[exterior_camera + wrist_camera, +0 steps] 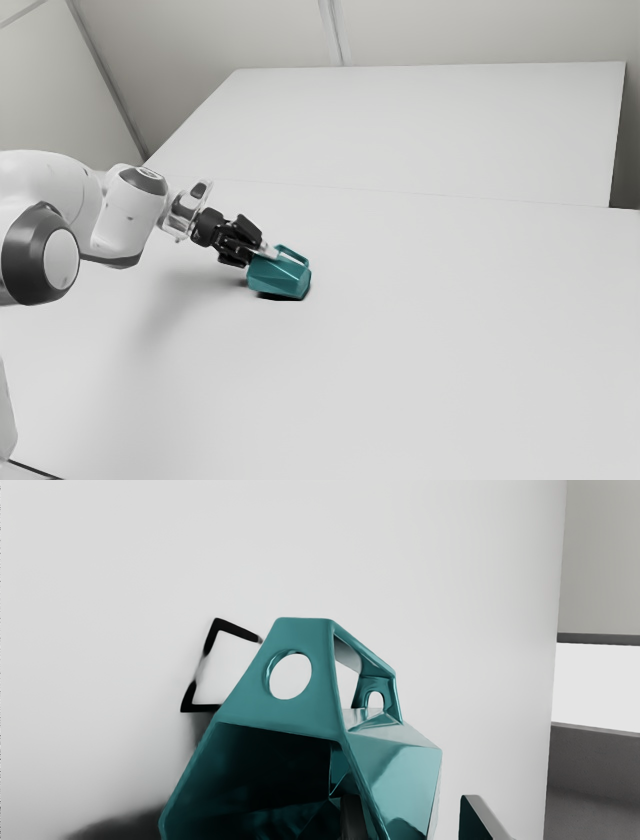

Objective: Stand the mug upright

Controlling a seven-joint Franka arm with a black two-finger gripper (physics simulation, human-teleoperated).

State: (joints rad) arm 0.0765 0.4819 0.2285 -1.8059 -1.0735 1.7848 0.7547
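Note:
The teal faceted mug [279, 279] lies on its side on the white table, its handle [292, 254] up and its mouth toward my gripper [262, 251], which is at the mug's mouth end. In the wrist view the mug [405, 775] presents its dark hollow inside, with the handle [320, 680] pierced by a round hole. My gripper [412, 817] straddles one side wall: one dark finger reaches into the mouth, the other stands outside with a gap to the wall. The lower part of the mouth is cut off.
The white tabletop [450, 330] extends around the mug, and a light panel [430, 130] stands behind it. Shadow lies beside and beneath the mug. In the wrist view a black angular outline [187, 697] shows on the white surface behind the handle.

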